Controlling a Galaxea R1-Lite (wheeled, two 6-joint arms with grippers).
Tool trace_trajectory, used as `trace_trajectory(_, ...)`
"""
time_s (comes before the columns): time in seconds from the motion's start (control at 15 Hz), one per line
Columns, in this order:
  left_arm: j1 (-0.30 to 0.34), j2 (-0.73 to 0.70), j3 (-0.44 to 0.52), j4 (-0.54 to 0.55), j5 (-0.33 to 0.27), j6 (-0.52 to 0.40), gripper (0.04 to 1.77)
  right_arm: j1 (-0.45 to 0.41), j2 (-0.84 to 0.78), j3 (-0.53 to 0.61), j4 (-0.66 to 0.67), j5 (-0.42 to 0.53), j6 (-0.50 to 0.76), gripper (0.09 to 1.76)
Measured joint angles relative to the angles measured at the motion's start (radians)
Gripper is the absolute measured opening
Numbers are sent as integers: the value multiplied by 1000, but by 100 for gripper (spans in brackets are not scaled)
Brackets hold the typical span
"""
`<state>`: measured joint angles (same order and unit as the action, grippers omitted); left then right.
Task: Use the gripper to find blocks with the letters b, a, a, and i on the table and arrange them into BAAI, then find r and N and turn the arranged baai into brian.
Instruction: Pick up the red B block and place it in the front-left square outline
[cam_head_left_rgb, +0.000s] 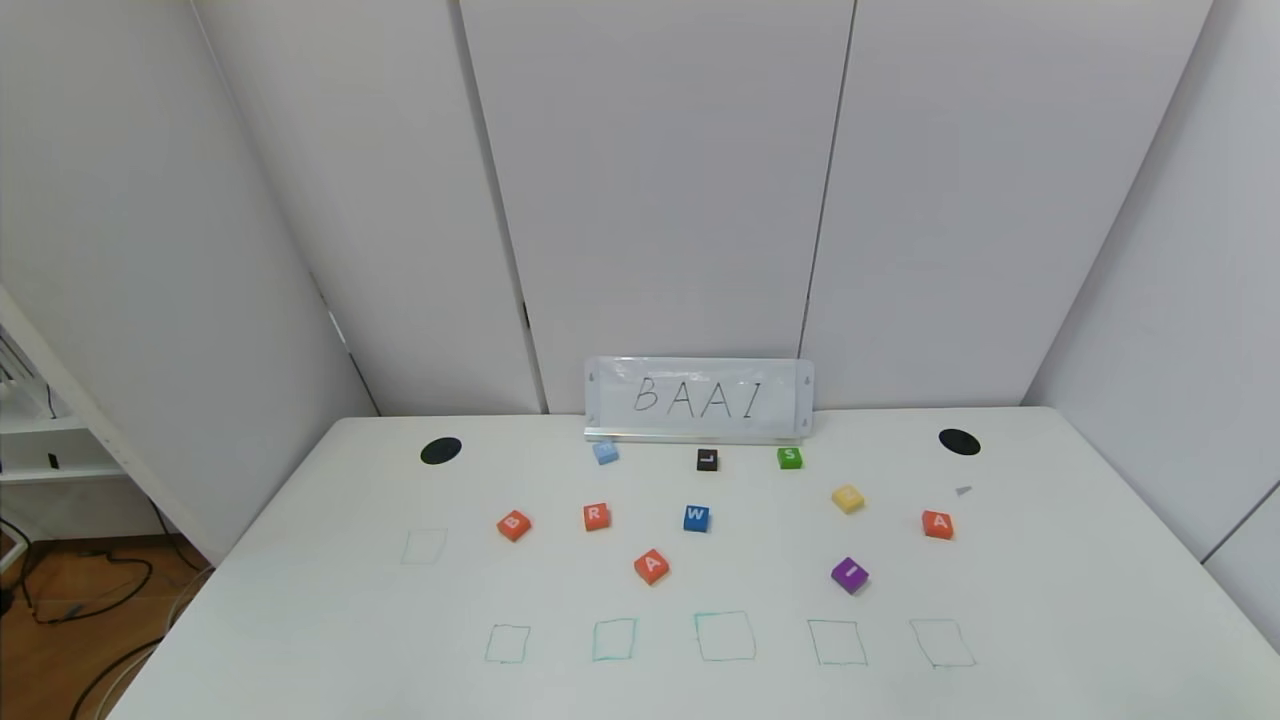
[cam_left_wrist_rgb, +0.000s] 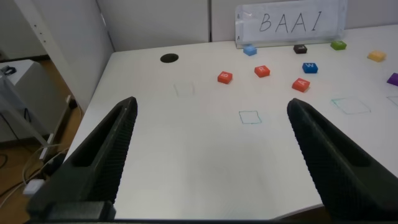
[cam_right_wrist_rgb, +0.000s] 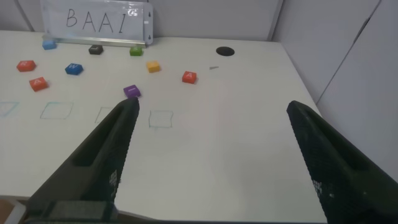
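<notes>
Both pincers hang wide open and empty above the worktop's (cam_head_left_rgb: 1050, 560) near edge — left pincer (cam_left_wrist_rgb: 211, 155), right pincer (cam_right_wrist_rgb: 208, 155). B block (cam_head_left_rgb: 513, 525) lies left of R (cam_head_left_rgb: 596, 516); approach it squarely from above — then carry it to the leftmost drawn square (cam_head_left_rgb: 507, 643).

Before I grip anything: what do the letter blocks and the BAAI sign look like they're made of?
The B block and purple I block look like matte foam or soft plastic: flat colour, no glare, rounded edges; I can't tell which. The sign seems to be handwritten paper behind a clear glossy plastic holder on a metal-looking base strip.
</notes>
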<state>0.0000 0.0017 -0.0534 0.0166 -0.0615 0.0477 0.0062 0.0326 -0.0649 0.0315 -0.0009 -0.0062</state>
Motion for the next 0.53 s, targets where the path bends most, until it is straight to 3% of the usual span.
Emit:
trace_trajectory(0.27,0,56,-65,-3,-31,0,172,5,83,-31,0,9,-37,171)
trace_trajectory(0.53,-1,202,-159,-17,-33,0,172,23,220,-109,-2,10,-51,171)
